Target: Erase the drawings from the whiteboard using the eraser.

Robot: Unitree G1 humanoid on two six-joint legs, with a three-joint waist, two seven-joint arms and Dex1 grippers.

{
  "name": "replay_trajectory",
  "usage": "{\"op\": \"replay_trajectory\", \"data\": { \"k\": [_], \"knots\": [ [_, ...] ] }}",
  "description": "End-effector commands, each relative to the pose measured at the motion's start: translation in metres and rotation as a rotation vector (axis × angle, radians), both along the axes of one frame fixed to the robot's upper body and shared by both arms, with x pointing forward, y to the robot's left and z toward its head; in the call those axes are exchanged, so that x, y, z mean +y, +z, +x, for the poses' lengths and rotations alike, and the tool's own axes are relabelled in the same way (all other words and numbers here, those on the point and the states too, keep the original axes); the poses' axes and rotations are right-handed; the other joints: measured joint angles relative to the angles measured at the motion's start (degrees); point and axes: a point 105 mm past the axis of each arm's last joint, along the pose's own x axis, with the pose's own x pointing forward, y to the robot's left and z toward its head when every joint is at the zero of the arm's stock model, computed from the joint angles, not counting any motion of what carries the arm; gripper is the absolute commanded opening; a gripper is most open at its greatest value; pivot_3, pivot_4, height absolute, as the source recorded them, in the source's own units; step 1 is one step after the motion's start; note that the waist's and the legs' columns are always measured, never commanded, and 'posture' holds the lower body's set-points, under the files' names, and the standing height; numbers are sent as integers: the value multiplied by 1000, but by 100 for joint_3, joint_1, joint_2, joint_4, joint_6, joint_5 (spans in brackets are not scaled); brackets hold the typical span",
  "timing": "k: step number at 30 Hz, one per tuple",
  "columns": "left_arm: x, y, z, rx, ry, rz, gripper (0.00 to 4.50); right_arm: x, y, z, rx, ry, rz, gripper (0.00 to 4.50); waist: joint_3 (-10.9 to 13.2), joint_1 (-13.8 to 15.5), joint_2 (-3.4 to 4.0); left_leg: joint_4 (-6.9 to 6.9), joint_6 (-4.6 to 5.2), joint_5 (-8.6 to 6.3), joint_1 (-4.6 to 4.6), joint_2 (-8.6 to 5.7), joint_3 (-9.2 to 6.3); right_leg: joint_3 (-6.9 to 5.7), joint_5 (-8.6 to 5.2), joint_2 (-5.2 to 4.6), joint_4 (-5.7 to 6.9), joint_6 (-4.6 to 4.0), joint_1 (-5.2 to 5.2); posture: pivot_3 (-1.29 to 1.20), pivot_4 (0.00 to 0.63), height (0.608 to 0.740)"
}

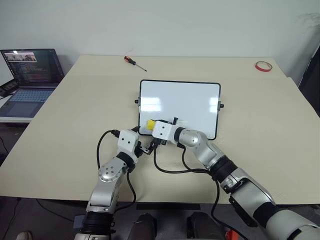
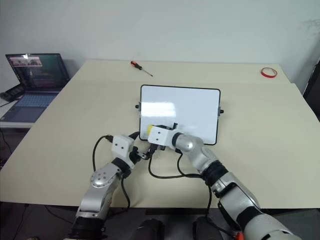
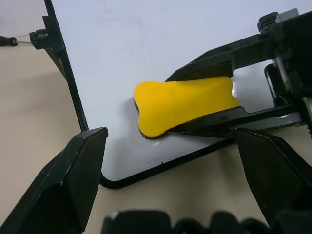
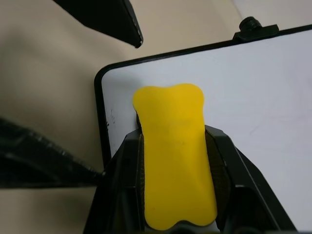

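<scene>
The whiteboard (image 1: 190,102) lies flat in the middle of the table, black-framed with small side knobs. The drawings are out of view; the surface I see is white with a few small dark specks and faint smudges. My right gripper (image 1: 154,126) is shut on the eraser (image 4: 173,146), a yellow block with a dark underside. It presses the eraser flat on the board close to the near left corner (image 3: 109,181). My left gripper (image 1: 146,148) stands open just off that same corner, with its fingers (image 3: 73,180) spread wide on either side. It holds nothing.
A red-handled screwdriver (image 1: 134,61) lies at the far side of the table. A red tape ring (image 1: 263,66) sits at the far right corner. An open laptop (image 1: 31,80) stands on a lower surface to the left. Black cables (image 1: 167,170) loop between my arms.
</scene>
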Motion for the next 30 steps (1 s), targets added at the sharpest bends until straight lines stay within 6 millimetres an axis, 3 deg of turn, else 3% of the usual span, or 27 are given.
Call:
{"op": "replay_trajectory", "data": {
  "k": [1, 6, 13, 20, 23, 26, 30],
  "knots": [
    [-3, 10, 0, -48, -10, -9, 4500, -6, 3, 13, -18, -68, -2, 1277, 0, -1, 0, 1, 0, 0, 0, 0, 1, 1, 0, 0, 2, 0, -1, 0, 150, 740],
    [-4, 10, 0, -47, -14, -11, 4500, -11, 7, 17, -34, -83, 12, 1277, 1, -1, 1, 0, 0, 1, -4, -1, -1, 1, 0, -1, 3, 0, -5, 0, 150, 740],
    [-10, 13, -3, -53, -49, -22, 4500, -50, 24, 3, -46, -121, 165, 1277, 3, 138, 0, 1, -1, 0, -38, -12, -23, -6, 0, -12, -26, 0, -7, 0, 150, 740],
    [-30, 35, -12, -114, -298, 44, 4500, -108, 47, -61, -3, -177, 266, 1277, 5, 162, 2, -5, -5, -2, -126, -6, -23, -6, -1, -12, -72, 4, -71, 0, 150, 740],
    [-37, 46, -8, -122, -384, 50, 4500, -132, 58, -74, 4, -272, 295, 1277, 5, 114, 2, -7, -3, -3, -139, -3, -12, -5, -1, -9, -64, 4, -96, 0, 150, 740],
    [-55, 57, -5, -113, -559, 71, 4500, -169, 69, -86, 1, -441, 329, 1277, 6, 91, 0, -4, -1, -3, -132, -8, -9, -10, -1, -9, -61, 4, -87, 0, 150, 740],
    [-73, 63, -2, -111, -716, 85, 4500, -200, 75, -97, 17, -616, 358, 1277, 6, 75, 0, -4, -1, -3, -126, -12, -1, -16, -1, -6, -63, 5, -78, 0, 150, 740]
  ]
}}
